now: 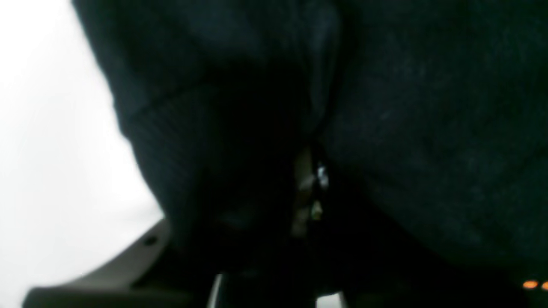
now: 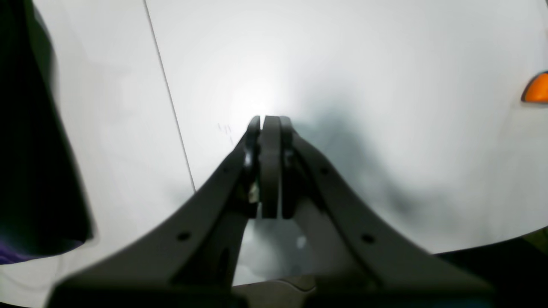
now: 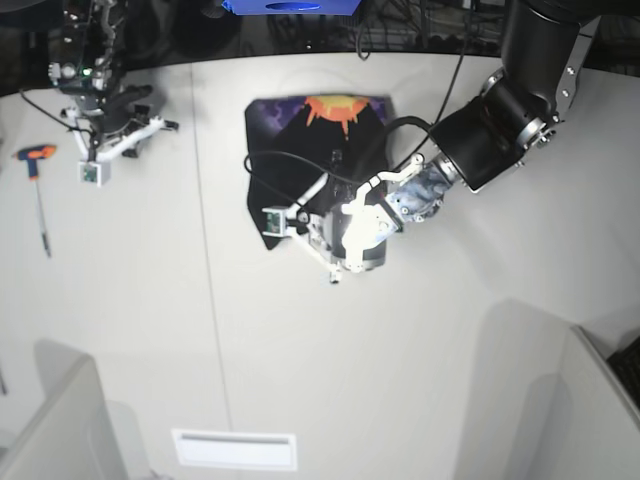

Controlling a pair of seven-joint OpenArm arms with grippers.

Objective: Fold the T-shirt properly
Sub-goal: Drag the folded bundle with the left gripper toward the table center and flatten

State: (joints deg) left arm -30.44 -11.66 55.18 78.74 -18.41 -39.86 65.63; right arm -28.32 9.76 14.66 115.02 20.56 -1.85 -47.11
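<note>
T-shirt (image 1: 428,107) cloth fills most of the left wrist view, black and blurred, pressed close to the lens; a fold or seam runs down its middle toward a small bright glint low in the picture; the white table (image 1: 51,149) shows at the left edge, and a grey finger (image 1: 128,265) of the left gripper crosses the lower left corner; whether that gripper is clamped or spread cannot be told here.

In the right wrist view the right gripper (image 2: 269,124) hangs over the bare white table (image 2: 364,85) with its two fingertips pressed together and nothing between them; a thin dark seam line (image 2: 169,98) runs across the tabletop; a black edge of the T-shirt (image 2: 30,149) with a trace of purple sits at the far left, well apart from the fingers; an orange shape (image 2: 537,87) shows at the right edge.

In the base view the T-shirt (image 3: 290,140) lies on the table (image 3: 400,350) near the middle, partly folded, its purple, orange and yellow print facing up at the far end; the left gripper (image 3: 345,240) is down on the near end of the cloth, though its jaws cannot be made out; the right gripper (image 3: 110,150) is well off to the side over bare table; an orange-handled tool (image 3: 38,195) lies near the table's edge; no container is in view.
</note>
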